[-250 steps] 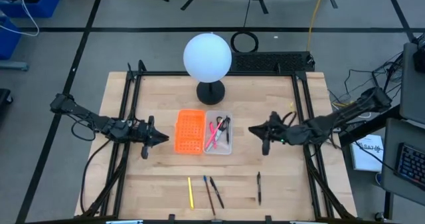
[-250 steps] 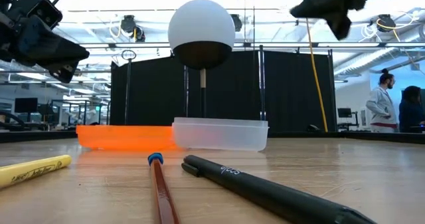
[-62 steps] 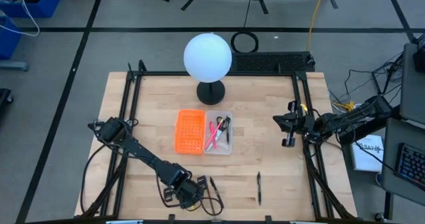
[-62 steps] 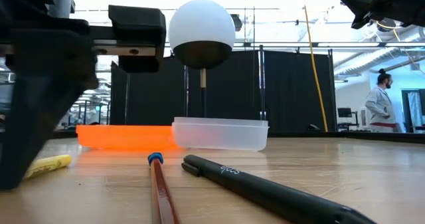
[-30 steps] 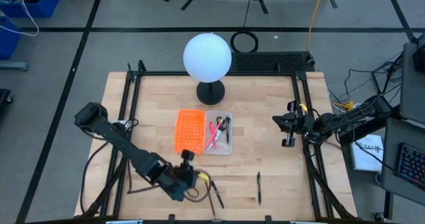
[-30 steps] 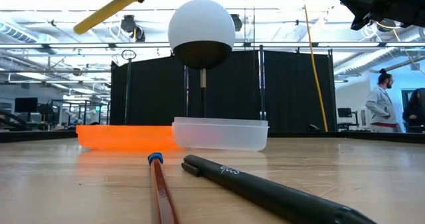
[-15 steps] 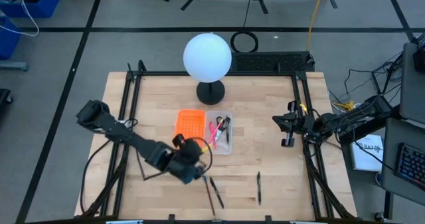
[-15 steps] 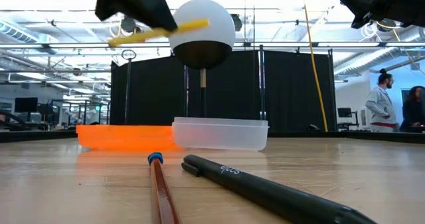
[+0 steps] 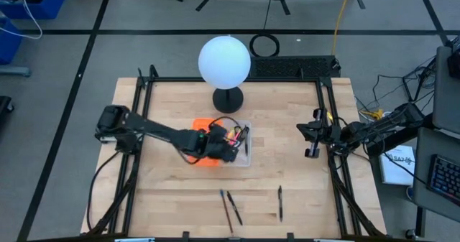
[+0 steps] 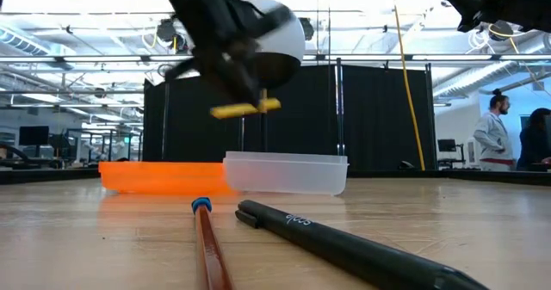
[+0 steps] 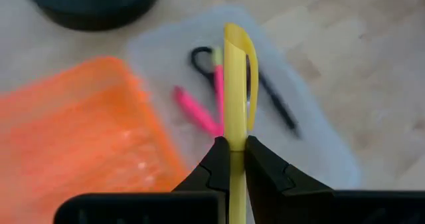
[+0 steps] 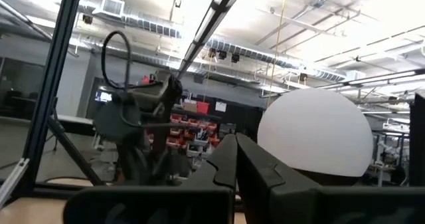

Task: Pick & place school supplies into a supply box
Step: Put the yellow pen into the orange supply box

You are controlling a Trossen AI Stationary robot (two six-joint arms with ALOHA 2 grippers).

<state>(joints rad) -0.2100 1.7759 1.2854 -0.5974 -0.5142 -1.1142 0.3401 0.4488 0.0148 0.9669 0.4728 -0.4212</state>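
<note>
My left gripper (image 9: 224, 147) hovers over the clear supply box (image 9: 244, 159), shut on a yellow pen (image 11: 236, 78). The low view shows that pen (image 10: 245, 109) in the air above the box (image 10: 286, 173). Inside the box lie pink pens (image 11: 198, 114), black-handled scissors (image 11: 201, 56) and a dark pen (image 11: 277, 104). Three more pens or pencils rest on the table toward the near edge: two side by side (image 9: 230, 207) and one dark pen (image 9: 280, 202). My right gripper (image 9: 311, 143) waits shut above the table's right side. My left gripper pinches the yellow pen's barrel (image 11: 236, 147) between its two fingers (image 11: 216, 163), the fingers lying across the pen. The pen's clipped end (image 11: 238, 41) sticks out beside the fingertips. It is lifted clear, roughly level, above the clear box.
An orange perforated tray (image 9: 200, 131) sits right beside the box on its left. A lamp with a white globe (image 9: 224, 61) and a dark base (image 9: 228, 98) stands just beyond the box. Black rails (image 9: 140, 105) run along the table's sides. People stand in the room behind (image 10: 497, 135).
My left gripper has carried the yellow pen from the near part of the table toward the far edge and right, ending over the clear box, and has turned on the way. The pen has stayed in its hold, clear of the table. My right arm has risen a little and moved right.
</note>
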